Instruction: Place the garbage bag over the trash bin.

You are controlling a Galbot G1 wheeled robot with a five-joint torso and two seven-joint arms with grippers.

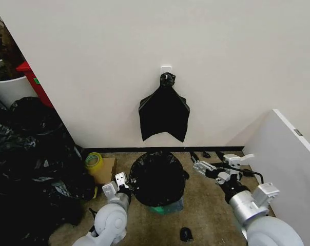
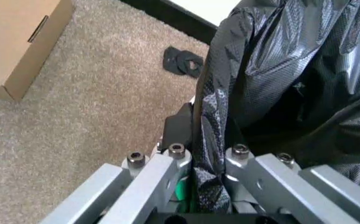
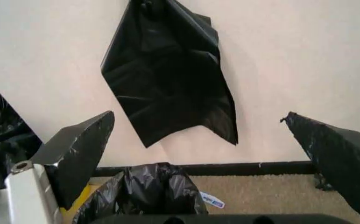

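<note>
Garbage bag: the garbage bag is draped over the trash bin, black and glossy, mouth open upward; in the left wrist view its wrinkled film hangs down between the jaws.
Trash bin: the trash bin sits on the carpet under the bag, and just a greenish strip of its base peeks out below the black plastic.
Left gripper: the left gripper is pressed against the bag's left side, jaws nearly together and pinching a fold of the film right between them; green plastic glints just behind that fold in the left wrist view.
Right gripper: the right gripper hovers to the right of the bag, apart from it, jaws spread wide with nothing between them; in the right wrist view its fingers frame the wall ahead, the bagged bin low beyond the jaws.
Writing: a small white label lies on the carpet beside the bag, its print too small to read.
Hanging bundle: a flat black bundle with a knotted top hangs on the wall, above and beyond both jaws.
Edges, left: a cardboard box, a yellow tape roll and a big heap of black sacks crowd the side outboard of the left jaws.
Edges, right: a white panel stands outboard of the right jaws.
Open room: bare carpet lies between the bin and the right arm, with a small dark object on it.
</note>
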